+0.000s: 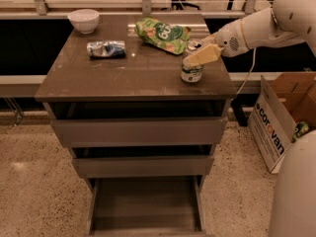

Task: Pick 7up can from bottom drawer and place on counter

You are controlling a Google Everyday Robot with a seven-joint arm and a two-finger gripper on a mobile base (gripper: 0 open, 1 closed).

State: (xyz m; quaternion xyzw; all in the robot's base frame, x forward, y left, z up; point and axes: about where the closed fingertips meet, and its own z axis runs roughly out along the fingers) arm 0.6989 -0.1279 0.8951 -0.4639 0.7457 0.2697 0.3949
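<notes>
The 7up can [191, 73] stands upright on the counter [133, 73], near its right edge. My gripper [197, 53] reaches in from the right on a white arm and is opening around the can's upper part. Its pale near finger lies across the front of the can, and the far finger is hidden behind it. The bottom drawer [145, 206] is pulled out below, and its bare grey floor holds nothing.
A white bowl [84, 19], a crushed silver-blue can [105, 49] and a green snack bag [162, 33] lie on the back of the counter. The two upper drawers are slightly open. A cardboard box [279, 112] stands on the floor to the right.
</notes>
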